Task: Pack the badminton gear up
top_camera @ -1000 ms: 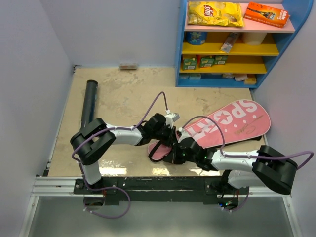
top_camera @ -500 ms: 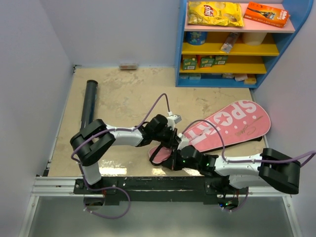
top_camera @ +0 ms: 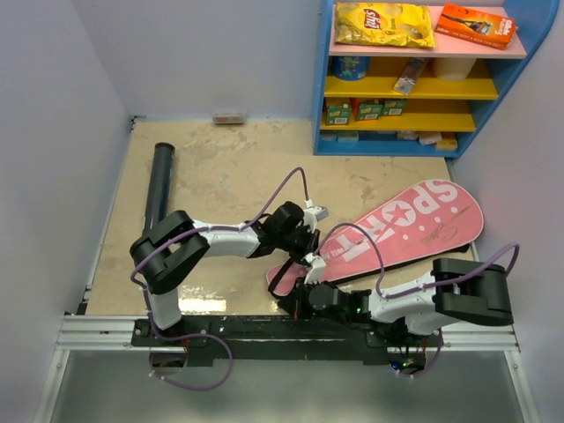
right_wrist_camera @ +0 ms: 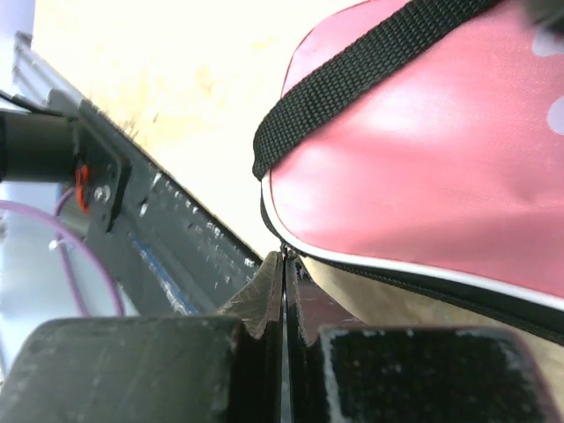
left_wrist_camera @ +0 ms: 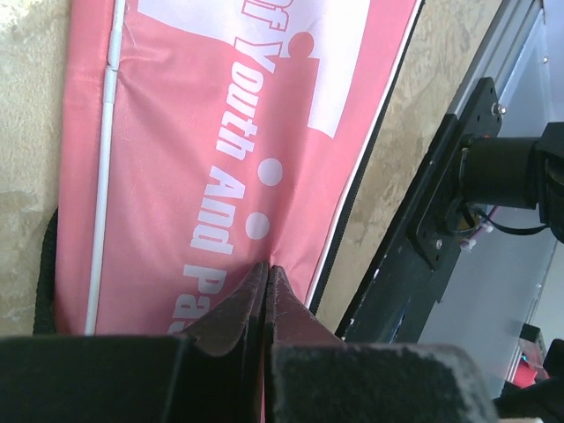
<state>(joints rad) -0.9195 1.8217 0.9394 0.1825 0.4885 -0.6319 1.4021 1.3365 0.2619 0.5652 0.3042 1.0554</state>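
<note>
Bag first: the pink bag (top_camera: pixel 405 225) lettered SPORT lies flat on the counter (top_camera: pixel 229 167), slanting from its wide end at the right, below the blue shelf unit (top_camera: pixel 322 79), down to its narrow end near the front rail (top_camera: pixel 264 328). A black strap (top_camera: pixel 278 275) loops out from that narrow end.

My left pincer (top_camera: pixel 306 242) sits on top of the narrow part of the bag. From the left wrist camera I see its fingers pressed together, the tips nipping the pink fabric (left_wrist_camera: pixel 176 176) just below the white lettering (left_wrist_camera: pixel 229 150), with creases running into the pinch. The zip edge runs down the right of that view and white piping (left_wrist_camera: pixel 106 176) down the left.

My right pincer (top_camera: pixel 304 300) lies low at the near edge of the counter, reaching in toward the bag's narrow end. On the right wrist camera its fingers are together, tips touching the bag's black zip edge under the white piping, right where the strap (right_wrist_camera: pixel 352 79) curves round. I cannot tell whether the zip slider is between them; it is too small to make out.

The long black tube (top_camera: pixel 159 185) lies on the far left of the counter, well apart from the bag, its near end overlapped by my left arm in the top view. On top of the shelf unit I see a yellow snack packet (top_camera: pixel 383 24) and an orange box (top_camera: pixel 476 25).
</note>
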